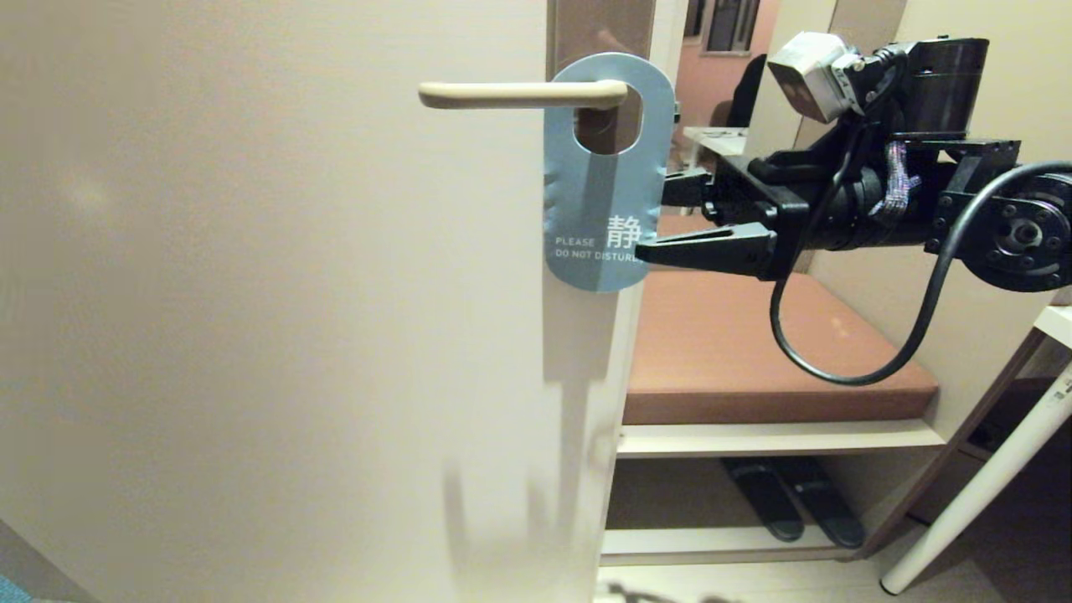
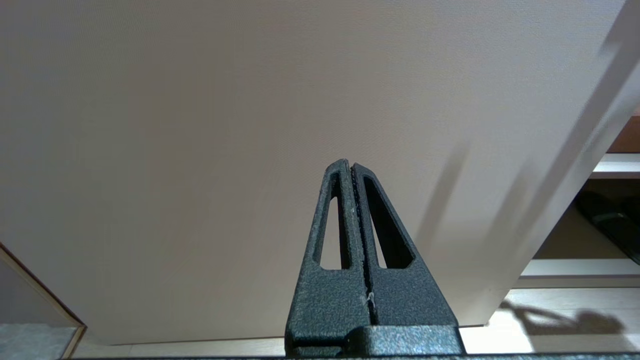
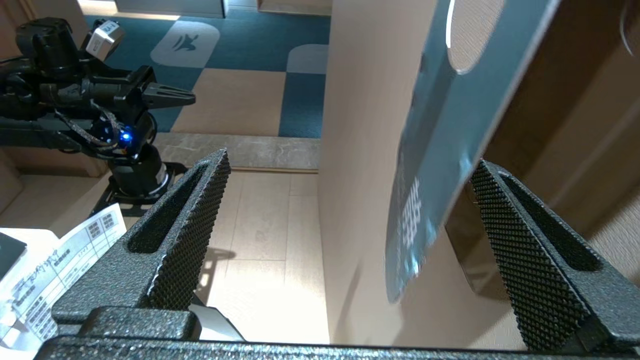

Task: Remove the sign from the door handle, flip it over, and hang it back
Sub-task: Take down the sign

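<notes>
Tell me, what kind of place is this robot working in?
Most likely a hotel room doorway. A blue "do not disturb" sign hangs on the door handle, a cushioned bench has slippers stowed beneath, and patterned carpet lies beyond the door.

A cream door [image 1: 251, 335] is seen at left. A brown cushioned bench [image 1: 754, 352] sits over a shelf holding dark slippers [image 1: 791, 498]. Pale wood floor [image 3: 260, 225] and blue-beige carpet [image 3: 240, 55] are shown.

Cream door [image 1: 268, 335] fills 9 o'clock side of head view. Brown cushioned bench [image 1: 754, 343] at 3–4 o'clock – dark slippers [image 1: 791, 498] on the shelf under it, 5 o'clock. White table leg [image 1: 980, 494] at 4 o'clock. Blue-beige patterned carpet [image 3: 240, 55] and printed paper sheet [image 3: 45, 265] show in right wrist view.
</notes>
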Tool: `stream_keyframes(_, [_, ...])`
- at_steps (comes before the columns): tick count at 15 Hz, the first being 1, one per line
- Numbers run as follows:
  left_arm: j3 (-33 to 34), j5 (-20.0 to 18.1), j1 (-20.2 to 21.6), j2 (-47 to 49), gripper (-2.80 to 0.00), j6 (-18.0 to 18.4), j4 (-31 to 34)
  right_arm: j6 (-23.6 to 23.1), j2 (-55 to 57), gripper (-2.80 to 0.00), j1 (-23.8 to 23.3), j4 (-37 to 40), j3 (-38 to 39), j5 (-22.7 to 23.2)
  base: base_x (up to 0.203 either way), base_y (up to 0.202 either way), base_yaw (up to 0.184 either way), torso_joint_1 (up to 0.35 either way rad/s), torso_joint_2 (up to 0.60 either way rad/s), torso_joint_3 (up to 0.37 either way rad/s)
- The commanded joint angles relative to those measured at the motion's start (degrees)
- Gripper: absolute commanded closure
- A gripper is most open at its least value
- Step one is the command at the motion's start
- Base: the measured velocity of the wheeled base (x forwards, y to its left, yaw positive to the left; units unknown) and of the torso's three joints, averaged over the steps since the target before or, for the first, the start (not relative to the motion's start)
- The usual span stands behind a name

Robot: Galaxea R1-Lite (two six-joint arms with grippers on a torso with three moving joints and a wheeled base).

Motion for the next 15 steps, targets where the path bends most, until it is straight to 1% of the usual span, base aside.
stream_keyframes(1, [0.0,0.02,0.02,0.0,0.0,-0.01,0.0,-0.07,1.62,-2.8,0.4,-0.11,-1.7,0.41,0.0,0.0,0.0,0.0,0.0,0.0])
stream_keyframes(8, [0.0,0.02,0.02,0.0,0.0,-0.01,0.0,0.71,3.43,-2.8,1.63,-0.02,-4.42,0.33,0.0,0.0,0.0,0.0,0.0,0.0])
stream_keyframes(12, [0.0,0.02,0.02,0.0,0.0,-0.01,0.0,4.68,3.94,-2.8,1.99,-0.02,-7.01,0.33,0.0,0.0,0.0,0.0,0.0,0.0])
stream_keyframes(15, [0.0,0.02,0.02,0.0,0.0,-0.01,0.0,4.94,4.12,-2.8,1.99,-0.02,-7.14,0.33,0.0,0.0,0.0,0.0,0.0,0.0])
